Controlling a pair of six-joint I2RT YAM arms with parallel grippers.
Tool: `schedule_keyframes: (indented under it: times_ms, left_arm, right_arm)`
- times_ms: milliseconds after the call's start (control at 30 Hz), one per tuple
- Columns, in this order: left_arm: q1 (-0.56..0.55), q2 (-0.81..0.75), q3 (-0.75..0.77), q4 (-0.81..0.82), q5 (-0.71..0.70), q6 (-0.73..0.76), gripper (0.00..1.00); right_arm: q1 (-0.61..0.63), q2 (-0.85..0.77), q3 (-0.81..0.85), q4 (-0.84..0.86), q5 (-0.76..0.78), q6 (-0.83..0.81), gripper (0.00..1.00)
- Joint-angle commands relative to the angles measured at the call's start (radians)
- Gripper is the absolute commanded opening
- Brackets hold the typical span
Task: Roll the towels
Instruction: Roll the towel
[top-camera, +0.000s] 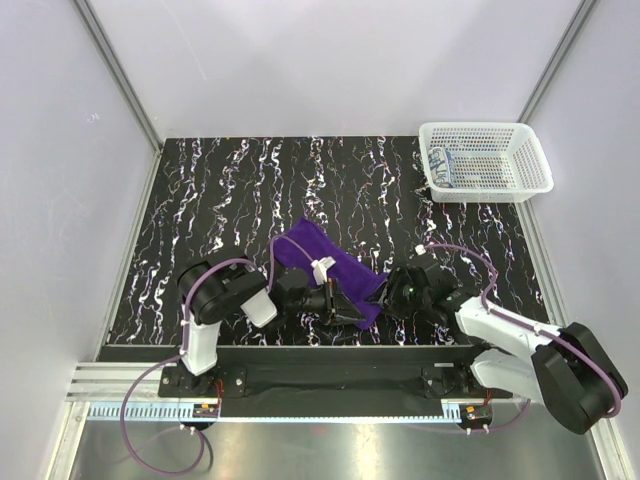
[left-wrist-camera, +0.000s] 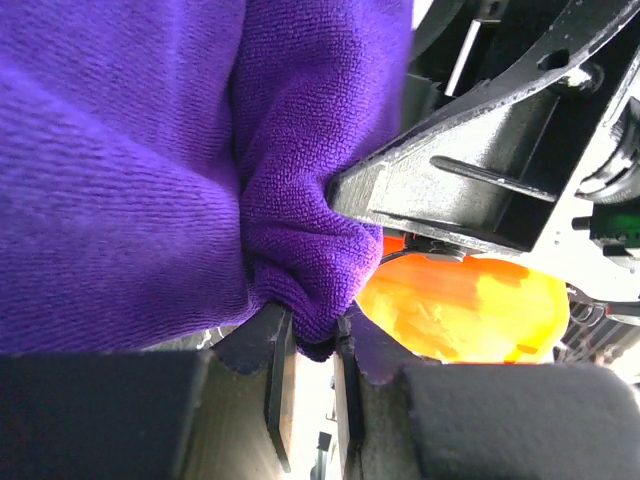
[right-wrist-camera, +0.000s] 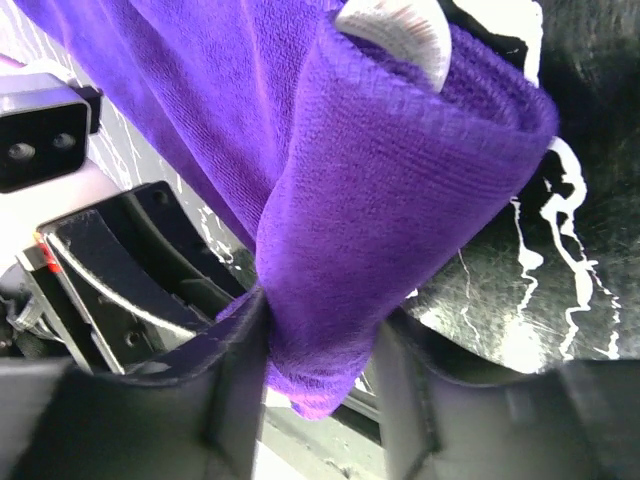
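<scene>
The purple towel (top-camera: 325, 256) lies on the black marbled mat near the front, one end spread toward the back, the near end bunched between both grippers. My left gripper (top-camera: 350, 312) is shut on a fold of the purple towel (left-wrist-camera: 300, 260), pinched between its fingertips (left-wrist-camera: 278, 350). My right gripper (top-camera: 385, 296) is closing on a folded part of the same towel (right-wrist-camera: 380, 200), which hangs between its fingers (right-wrist-camera: 235, 370). The patterned white and blue-grey towel (top-camera: 443, 166) lies rolled in the white basket at the back right.
The white mesh basket (top-camera: 520, 160) stands at the back right corner, partly off the mat. The black marbled mat (top-camera: 230, 200) covers the table. White walls close in on three sides. The two arms' wrists nearly meet at the front centre.
</scene>
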Motion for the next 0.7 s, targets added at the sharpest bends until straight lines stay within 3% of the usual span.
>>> schedule_keyframes:
  times_ms: [0,67,133,167,200,367,467,500,567,600,667]
  left_arm:
    - [0.007,0.012,-0.005,0.114,0.014,-0.008,0.22]
    - [0.007,0.006,-0.008,0.111,0.011,0.001,0.34]
    - [0.007,-0.033,-0.011,0.051,0.006,0.026,0.64]
    - [0.007,-0.052,-0.011,0.019,-0.003,0.061,0.88]
    - [0.007,-0.073,-0.009,-0.048,-0.014,0.079,0.99]
    - [0.005,-0.236,-0.006,-0.271,-0.058,0.232,0.99]
    - [-0.006,-0.360,0.042,-0.528,-0.124,0.396,0.99]
    - [-0.013,-0.430,0.066,-0.704,-0.196,0.446,0.99]
    - [-0.070,-0.503,0.148,-0.878,-0.314,0.611,0.99]
    - [-0.097,-0.532,0.182,-1.030,-0.460,0.666,0.99]
    - [-0.208,-0.589,0.272,-1.153,-0.634,0.809,0.99]
  right_arm:
    - [0.023,0.012,0.018,0.079,0.037,0.017,0.46]
    - [0.025,0.017,0.027,0.056,0.043,0.009,0.41]
    - [0.026,0.031,0.062,-0.013,0.063,-0.008,0.33]
    - [0.026,0.046,0.081,-0.086,0.075,-0.015,0.31]
    - [0.026,0.055,0.116,-0.117,0.086,-0.025,0.30]
    - [0.028,0.136,0.217,-0.301,0.105,-0.069,0.25]
    - [0.034,0.169,0.280,-0.367,0.108,-0.088,0.24]
    - [0.035,0.176,0.291,-0.380,0.103,-0.100,0.23]
    - [0.037,0.198,0.324,-0.416,0.099,-0.111,0.22]
    - [0.035,0.208,0.337,-0.429,0.093,-0.118,0.22]
    - [0.035,0.230,0.360,-0.464,0.094,-0.137,0.21]
